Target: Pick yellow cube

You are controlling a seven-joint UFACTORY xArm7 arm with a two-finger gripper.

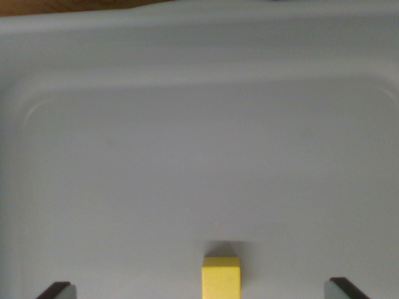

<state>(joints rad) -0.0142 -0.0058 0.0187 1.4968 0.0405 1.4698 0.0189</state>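
Down low, yellow cube (221, 277): sitting on the grey tray (199, 156), at the bottom edge of the wrist view.
Claw (202, 289): spreading wide, released, its two dark fingertips (55, 289) flanking the cube, well apart from it.

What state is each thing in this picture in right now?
yellow cube: resting on the tray floor, between the fingertips, not gripped.
gripper: open, fingertips wide apart at the bottom corners, touching nothing.
grey tray: lying flat, holding only the cube.
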